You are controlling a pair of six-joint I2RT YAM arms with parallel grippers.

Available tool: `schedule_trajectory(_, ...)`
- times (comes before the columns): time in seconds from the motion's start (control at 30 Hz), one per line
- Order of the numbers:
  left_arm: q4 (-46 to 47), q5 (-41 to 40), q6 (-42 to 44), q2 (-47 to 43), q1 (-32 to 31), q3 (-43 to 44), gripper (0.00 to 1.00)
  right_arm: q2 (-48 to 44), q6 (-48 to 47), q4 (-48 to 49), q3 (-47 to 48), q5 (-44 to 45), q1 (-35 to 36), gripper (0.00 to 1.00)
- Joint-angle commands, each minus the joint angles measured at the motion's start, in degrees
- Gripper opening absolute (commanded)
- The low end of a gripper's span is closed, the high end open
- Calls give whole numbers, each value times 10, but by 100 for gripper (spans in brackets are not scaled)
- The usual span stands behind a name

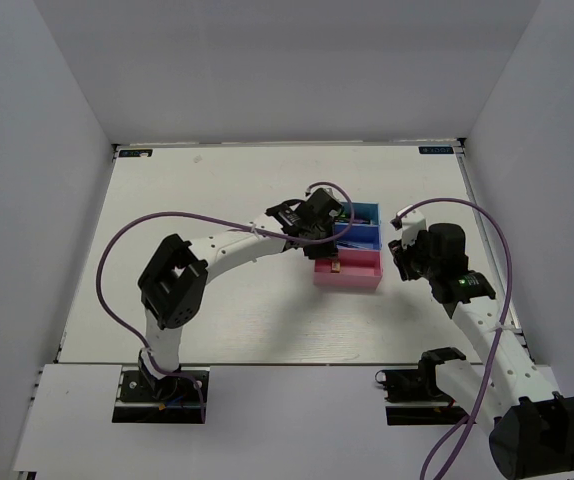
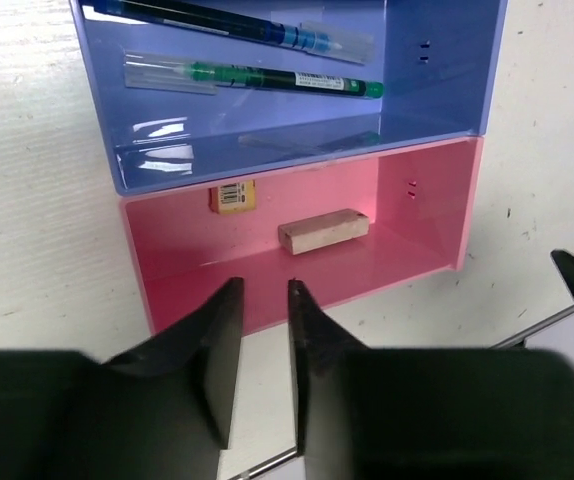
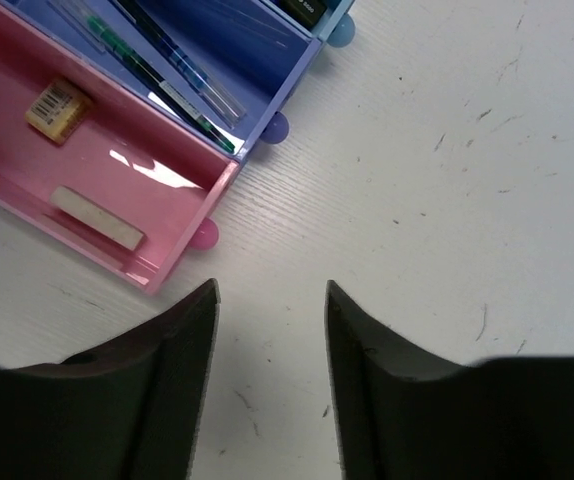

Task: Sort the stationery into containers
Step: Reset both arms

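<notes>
- The three trays sit joined in a row on the white desk (image 1: pixel 237 320): the cyan tray (image 1: pixel 365 211) farthest from the arm bases, the blue tray (image 2: pixel 437 80) in the middle, the pink tray (image 2: pixel 427 210) nearest
- The pink tray holds two erasers; the tan eraser (image 2: pixel 232 196), with a barcode label, sits against the wall shared with the blue tray; the whitish eraser (image 2: pixel 323 230) lies flat by the near wall, toward the right end, close to the tan one but not touching it
- The blue tray holds two pens lying lengthwise, side by side: a blue pen (image 2: pixel 247 25) and a green pen (image 2: pixel 277 78)
- Only a corner of the cyan tray shows in the right wrist view, with something dark in it; too little is seen to name it
- The left hand (image 2: pixel 263 290) hangs above the near wall of the pink tray; its fingers stand slightly apart with nothing between them
- The right hand (image 3: pixel 271 290) is over bare desk just beside the right end of the trays; its fingers are well parted and grip nothing
</notes>
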Motion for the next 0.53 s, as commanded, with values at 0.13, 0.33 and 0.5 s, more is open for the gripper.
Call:
schedule_trajectory(0.13,-11,-29,80,-66,-22,26,61,-6,15,4,4,-34,-5,90)
schedule_trajectory(0.33,-78,-92,207,-214,-24,-81,100,-3,128,-21,35,-37,-5,90)
schedule_trajectory(0.5,-3,-44,237,-421,34,-313,100,-21,118,-10,23,-69,-4,90)
